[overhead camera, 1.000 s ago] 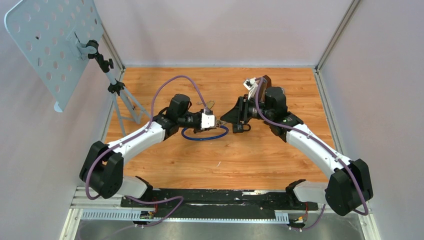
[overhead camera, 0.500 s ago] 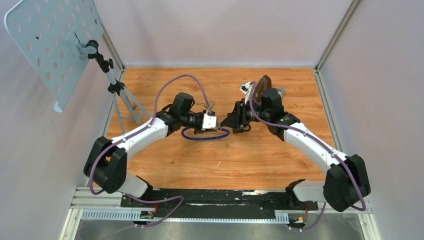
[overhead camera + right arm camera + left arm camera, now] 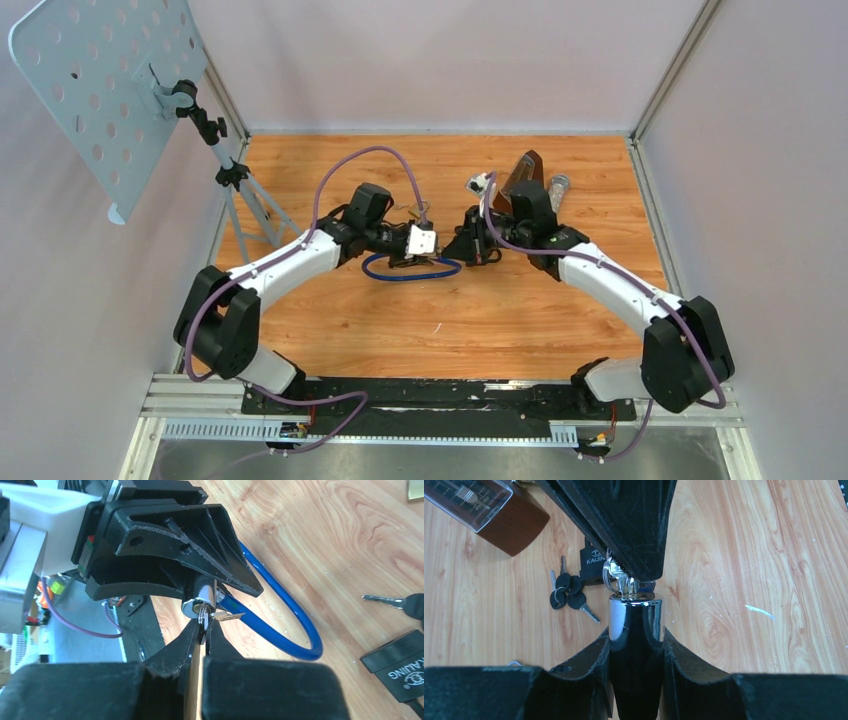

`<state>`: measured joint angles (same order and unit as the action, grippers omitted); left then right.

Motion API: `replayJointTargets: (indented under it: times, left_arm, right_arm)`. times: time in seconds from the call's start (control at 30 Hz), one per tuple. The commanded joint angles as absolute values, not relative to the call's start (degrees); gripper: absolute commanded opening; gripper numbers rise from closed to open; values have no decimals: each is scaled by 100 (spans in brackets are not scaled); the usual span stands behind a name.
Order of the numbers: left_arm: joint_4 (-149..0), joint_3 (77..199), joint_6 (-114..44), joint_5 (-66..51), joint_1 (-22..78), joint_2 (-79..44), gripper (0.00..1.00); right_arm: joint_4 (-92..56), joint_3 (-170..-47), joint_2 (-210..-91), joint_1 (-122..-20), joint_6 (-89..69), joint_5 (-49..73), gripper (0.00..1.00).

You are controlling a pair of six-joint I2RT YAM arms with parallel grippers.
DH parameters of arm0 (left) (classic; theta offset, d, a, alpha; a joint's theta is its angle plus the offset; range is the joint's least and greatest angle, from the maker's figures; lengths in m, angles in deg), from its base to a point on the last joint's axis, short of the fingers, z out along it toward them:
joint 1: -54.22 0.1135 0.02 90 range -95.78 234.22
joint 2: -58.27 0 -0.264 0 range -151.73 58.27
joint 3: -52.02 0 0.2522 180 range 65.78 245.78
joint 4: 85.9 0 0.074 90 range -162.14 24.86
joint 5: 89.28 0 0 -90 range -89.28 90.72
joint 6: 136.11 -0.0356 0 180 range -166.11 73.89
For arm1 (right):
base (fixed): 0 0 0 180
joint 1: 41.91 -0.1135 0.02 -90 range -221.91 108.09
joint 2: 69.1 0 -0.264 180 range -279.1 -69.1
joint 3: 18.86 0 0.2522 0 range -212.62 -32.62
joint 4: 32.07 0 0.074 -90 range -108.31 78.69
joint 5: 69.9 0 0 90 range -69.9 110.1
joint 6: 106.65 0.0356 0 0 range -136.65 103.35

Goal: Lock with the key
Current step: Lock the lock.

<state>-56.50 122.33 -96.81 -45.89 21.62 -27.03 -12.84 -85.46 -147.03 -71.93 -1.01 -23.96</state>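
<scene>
Left gripper (image 3: 635,652) is clamped on the chrome lock cylinder (image 3: 199,599), one finger on each side. Right gripper (image 3: 205,631) pinches the key (image 3: 624,585), which sits in the cylinder's end.

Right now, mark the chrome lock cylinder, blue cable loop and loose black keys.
chrome lock cylinder (image 3: 635,620): left wrist view, barrel side.
blue cable loop (image 3: 311,650): right wrist view, bend.
loose black keys (image 3: 576,599): left wrist view, head.

A grey perforated panel (image 3: 100,90) on a tripod (image 3: 250,205) stands at ten o'clock of the wooden surface (image 3: 450,320). Toward one o'clock sits a brown clear-lidded case (image 3: 509,530), with a black KAIJIN padlock (image 3: 591,561) and black-headed keys (image 3: 566,587) beside it.
</scene>
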Motion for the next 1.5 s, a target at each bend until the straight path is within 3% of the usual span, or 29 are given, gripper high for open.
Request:
replayJointTargets:
  times: [0.0, 0.27, 0.37, 0.57, 0.87, 1.47]
  left_arm:
    - [-4648, 12464, -9883, -4402, 2186, -3002, 0]
    - [-3329, 13161, -10408, -4734, 2188, -3459, 0]
    - [-2742, 13450, -10568, -4811, 2189, -3642, 0]
    - [-2219, 13752, -10804, -4866, 2192, -3922, 0]
    - [-1985, 13949, -10831, -4762, 2184, -4104, 0]
    - [-1509, 14218, -10884, -4566, 2204, -4363, 0]
  right_arm:
    - [-1982, -8256, -14254, -7334, -970, -2075, 0]
    - [-4757, -6657, -13486, -7372, -2600, -1994, 0]
    - [-5118, -6444, -13425, -7518, -3678, -2070, 0]
    - [-4877, -6606, -13471, -7914, -5466, -1369, 0]
    - [-4380, -6750, -13303, -8254, -6964, -762, 0]
    - [-3256, -6763, -12570, -8225, -6942, -522, 0]
